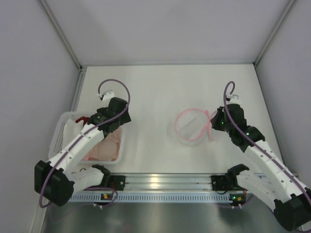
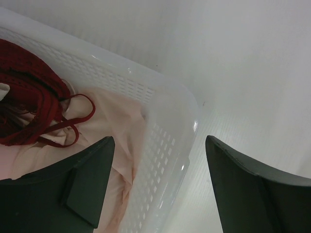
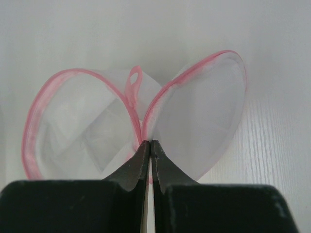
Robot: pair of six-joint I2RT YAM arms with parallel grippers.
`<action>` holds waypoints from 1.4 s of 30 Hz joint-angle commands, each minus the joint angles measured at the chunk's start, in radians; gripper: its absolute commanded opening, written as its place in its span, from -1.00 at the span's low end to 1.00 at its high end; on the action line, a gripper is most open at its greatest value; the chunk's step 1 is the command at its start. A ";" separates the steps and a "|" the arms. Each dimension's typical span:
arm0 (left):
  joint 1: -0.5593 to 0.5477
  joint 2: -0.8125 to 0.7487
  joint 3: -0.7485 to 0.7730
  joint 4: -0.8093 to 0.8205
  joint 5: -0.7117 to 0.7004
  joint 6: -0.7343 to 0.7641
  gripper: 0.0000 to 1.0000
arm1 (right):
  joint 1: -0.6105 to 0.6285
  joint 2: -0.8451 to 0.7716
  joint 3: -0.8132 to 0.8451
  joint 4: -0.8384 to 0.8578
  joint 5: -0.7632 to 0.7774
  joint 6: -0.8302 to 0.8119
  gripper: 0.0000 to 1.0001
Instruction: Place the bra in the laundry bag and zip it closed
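Note:
The pale pink bra lies in the white perforated basket; it also shows in the left wrist view. My left gripper is open and empty above the basket's right wall, one finger over the bra and the other over the table. The laundry bag hangs open from my right gripper, both mesh halves spread. My right gripper is shut on the bag's pink rim where the halves meet. The bag's left half holds a folded white insert.
A dark red bra lies at the basket's far end, and its straps cross the pink fabric in the left wrist view. White walls enclose the table on the left, back and right. A metal rail runs along the near edge.

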 commanded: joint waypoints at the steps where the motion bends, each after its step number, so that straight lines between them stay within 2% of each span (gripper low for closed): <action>1: 0.010 -0.064 -0.007 -0.016 -0.083 -0.036 0.66 | -0.013 0.016 0.037 0.063 -0.027 -0.020 -1.00; 5: 0.117 -0.122 -0.016 -0.051 -0.062 -0.074 0.68 | -0.015 0.028 0.037 0.083 -0.039 -0.026 -1.00; 10: 0.314 -0.222 -0.023 -0.065 -0.046 -0.080 0.70 | -0.015 0.029 0.002 0.122 -0.064 -0.024 -1.00; 14: 0.446 -0.199 -0.034 -0.064 -0.020 -0.085 0.68 | -0.015 0.032 -0.011 0.168 -0.074 -0.030 -1.00; 19: 0.489 -0.136 -0.033 -0.059 -0.029 -0.125 0.64 | -0.015 0.063 0.003 0.199 -0.117 -0.046 -1.00; 24: 0.494 -0.169 0.035 -0.111 -0.057 -0.129 0.64 | -0.017 0.108 0.011 0.225 -0.163 -0.049 -1.00; 31: 0.495 -0.225 0.078 -0.275 -0.201 -0.260 0.74 | -0.017 0.125 0.022 0.242 -0.205 -0.047 -1.00; 32: 0.497 -0.225 0.075 -0.284 -0.215 -0.293 0.96 | -0.015 0.122 0.014 0.248 -0.205 -0.047 -1.00; 34: 0.501 -0.219 0.064 -0.297 -0.241 -0.320 0.96 | -0.015 0.126 0.008 0.247 -0.205 -0.050 -1.00; 42: 0.530 -0.120 0.162 -0.298 -0.273 -0.226 0.96 | -0.017 0.143 0.022 0.238 -0.226 -0.052 -1.00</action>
